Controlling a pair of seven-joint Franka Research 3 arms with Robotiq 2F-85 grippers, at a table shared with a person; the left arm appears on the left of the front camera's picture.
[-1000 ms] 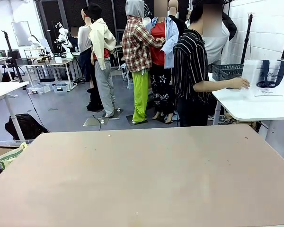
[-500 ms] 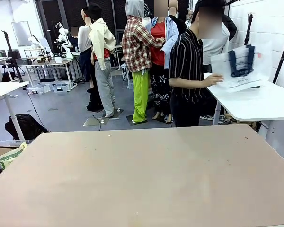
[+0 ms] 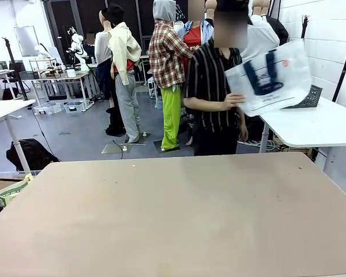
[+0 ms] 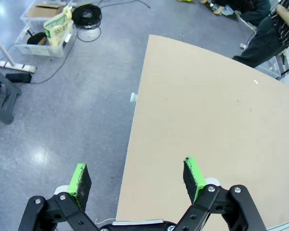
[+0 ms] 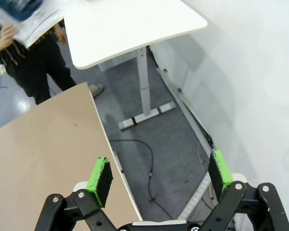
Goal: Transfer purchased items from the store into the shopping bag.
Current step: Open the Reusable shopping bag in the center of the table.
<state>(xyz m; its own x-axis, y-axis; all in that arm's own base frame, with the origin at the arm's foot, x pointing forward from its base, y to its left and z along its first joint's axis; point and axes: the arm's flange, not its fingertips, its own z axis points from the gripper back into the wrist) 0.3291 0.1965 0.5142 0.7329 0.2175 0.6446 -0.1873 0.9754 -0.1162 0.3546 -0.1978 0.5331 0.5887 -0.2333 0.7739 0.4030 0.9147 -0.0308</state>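
The left gripper hangs over the long edge of the beige table, one green pad above the grey floor and the other pad above the tabletop; its two fingers are spread wide apart and nothing is between them. At the far side of this table, a little right of the middle, stands a person in a dark striped shirt. One hand of the person grips the shopping bag at its lower left corner and holds it up at chest height, tilted, with dark handles and a small red mark showing on it. Just behind the bag's right edge a corner of the dark lattice basket sticks out; it stands on the white table to the right of the person, and what lies inside it is hidden. The right gripper hovers over the beige table's right edge, one pad above the tabletop and the other above the floor near the wall, its fingers also wide apart and holding nothing.
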